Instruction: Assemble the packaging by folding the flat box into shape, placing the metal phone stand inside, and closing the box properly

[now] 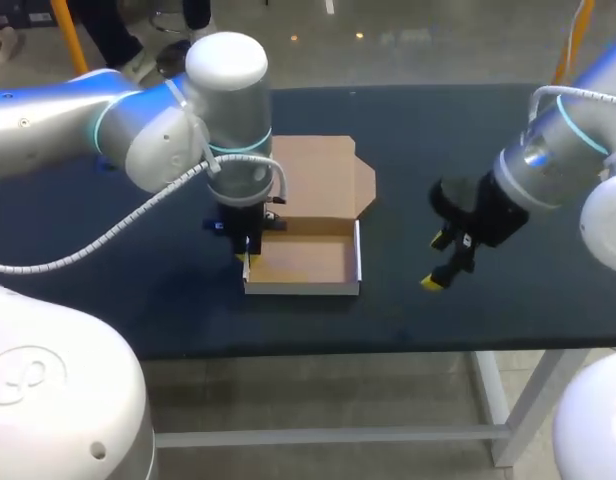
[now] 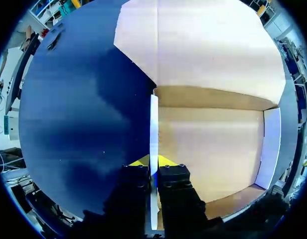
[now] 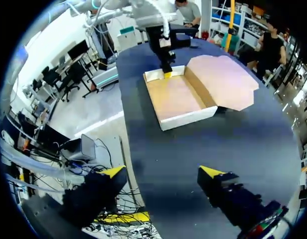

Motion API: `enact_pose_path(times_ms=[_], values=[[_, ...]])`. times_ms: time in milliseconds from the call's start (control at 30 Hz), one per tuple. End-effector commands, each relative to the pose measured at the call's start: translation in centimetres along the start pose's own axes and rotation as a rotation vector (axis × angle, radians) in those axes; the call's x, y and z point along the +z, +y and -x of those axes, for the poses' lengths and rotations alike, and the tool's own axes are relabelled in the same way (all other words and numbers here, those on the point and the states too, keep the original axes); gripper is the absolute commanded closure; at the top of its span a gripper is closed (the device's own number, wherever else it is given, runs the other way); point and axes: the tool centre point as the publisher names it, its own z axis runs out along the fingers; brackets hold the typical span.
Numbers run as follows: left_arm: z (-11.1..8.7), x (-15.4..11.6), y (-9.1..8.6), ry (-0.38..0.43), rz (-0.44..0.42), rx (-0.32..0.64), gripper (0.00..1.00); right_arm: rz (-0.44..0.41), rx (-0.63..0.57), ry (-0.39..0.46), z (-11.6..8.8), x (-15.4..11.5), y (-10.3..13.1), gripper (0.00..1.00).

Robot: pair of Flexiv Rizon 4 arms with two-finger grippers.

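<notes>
- Table [image 1: 508,310], lower part of the head view: dark surface. The metal phone stand shows small and dark on it, upper left of the left wrist view.
- Right gripper [image 3: 162,174], centre right of the head view: above the table, well apart from the box, fingers spread wide and holding nothing.
- Box [image 1: 306,262], centre of the head view: folded into a shallow tray, with the white front wall [image 1: 303,288] upright and nearest the table edge. Judged to be light, thin cardboard; walls likely flex and dent under a hard squeeze.
- Left gripper [image 2: 153,162]: pinching the left side wall [image 2: 153,129], one finger inside the tray and one outside. The thin upright edge suits a gentle pinch.
- Lid [image 1: 323,180], upper centre of the head view: lies flat on the table behind the tray, joined at the rear wall. Probably floppy at the crease; take hold at the free far edge.
</notes>
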Motion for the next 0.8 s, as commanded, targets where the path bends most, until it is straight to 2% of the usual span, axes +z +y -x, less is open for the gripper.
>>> enact_pose_path(times_ms=[33, 400, 800], values=[[-0.51, 0.31, -0.05, -0.066, -0.018, -0.011, 1.00, 0.002, -0.009, 0.020, -0.31, -0.93, -0.17, 0.00], [-0.20, 0.83, -0.37, -0.278, -0.094, -0.036, 1.00, -0.003, -0.022, 0.014, -0.79, -0.93, -0.38, 0.00], [0.20, 0.23, -0.42, -0.268, -0.104, -0.029, 1.00, -0.008, -0.018, 0.015, -0.88, -0.93, -0.48, 0.00]])
